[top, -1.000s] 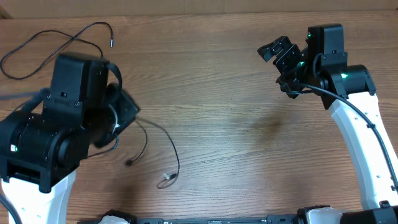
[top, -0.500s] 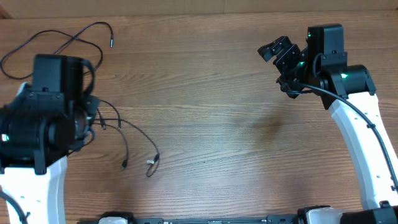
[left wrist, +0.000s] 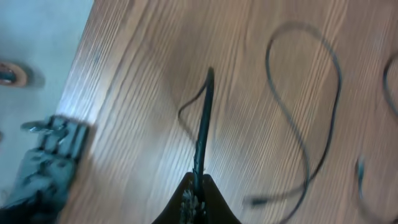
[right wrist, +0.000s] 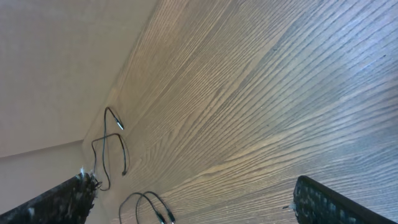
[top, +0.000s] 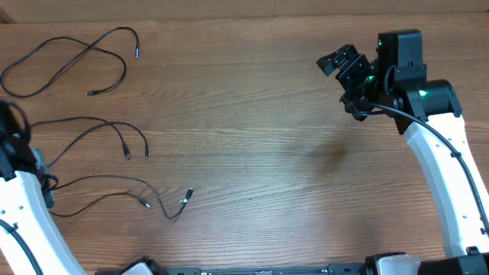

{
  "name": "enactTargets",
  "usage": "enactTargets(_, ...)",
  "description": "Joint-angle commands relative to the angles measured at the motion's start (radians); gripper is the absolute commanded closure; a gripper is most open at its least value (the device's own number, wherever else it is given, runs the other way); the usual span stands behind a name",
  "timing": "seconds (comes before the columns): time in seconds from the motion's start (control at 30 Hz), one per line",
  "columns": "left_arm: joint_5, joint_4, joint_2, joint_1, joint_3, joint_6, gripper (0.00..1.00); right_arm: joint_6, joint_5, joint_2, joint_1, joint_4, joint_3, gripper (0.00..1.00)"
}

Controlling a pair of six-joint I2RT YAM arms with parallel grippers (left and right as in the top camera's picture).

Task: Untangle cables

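Three thin black cables lie apart on the left of the wooden table. One is a loose loop (top: pixel 70 59) at the back left, one (top: pixel 99 126) in the middle with two plug ends, and one (top: pixel 114 183) nearer the front. My left gripper (left wrist: pixel 198 191) is shut on a cable (left wrist: pixel 204 124) that runs straight out from its jaws, close to the table's left edge. Its arm (top: pixel 17 183) shows only at the left border of the overhead view. My right gripper (top: pixel 345 64) hangs open above the back right, holding nothing, far from the cables (right wrist: pixel 107 148).
The table's left edge (left wrist: pixel 84 68) lies close to my left gripper, with grey floor and a black metal fixture (left wrist: pixel 46 158) beyond it. Another cable loop (left wrist: pixel 314 93) curves to the right of the held one. A pale wall (right wrist: pixel 56 56) borders the table's far side.
My left arm swept left toward the table's edge, dragging cable with it. The bunched cords now lie spread out as separate strands. The right arm has not moved.
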Motion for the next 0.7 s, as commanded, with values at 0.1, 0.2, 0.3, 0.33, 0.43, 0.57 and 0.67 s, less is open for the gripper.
enactTargets(0.1, -0.161, 0.19, 0.005, 0.127, -0.126, 0.07, 0.96, -0.008, 0.011, -0.009, -0.001, 0.004, 0.013, 0.0)
enactTargets(0.2, -0.276, 0.262, 0.041, 0.13, -0.192, 0.069, 0.95, -0.008, 0.011, -0.009, -0.001, 0.004, 0.013, 0.0)
enactTargets(0.3, -0.348, 0.335, 0.098, 0.13, -0.234, 0.092, 0.96, -0.008, 0.011, -0.009, -0.001, 0.004, 0.013, 0.0)
enactTargets(0.33, -0.375, 0.355, 0.127, 0.13, -0.241, 0.112, 0.95, -0.008, 0.011, -0.009, -0.001, 0.004, 0.013, 0.0)
enactTargets(0.43, -0.437, 0.404, 0.202, 0.131, -0.241, 0.178, 0.96, -0.008, 0.011, -0.009, -0.001, 0.004, 0.013, 0.0)
enactTargets(0.57, -0.472, 0.483, 0.302, 0.14, -0.241, 0.29, 0.96, -0.008, 0.011, -0.009, -0.001, 0.004, 0.013, 0.0)
enactTargets(0.67, -0.46, 0.533, 0.341, 0.164, -0.241, 0.305, 0.95, -0.008, 0.011, -0.009, -0.001, 0.004, 0.013, 0.0)
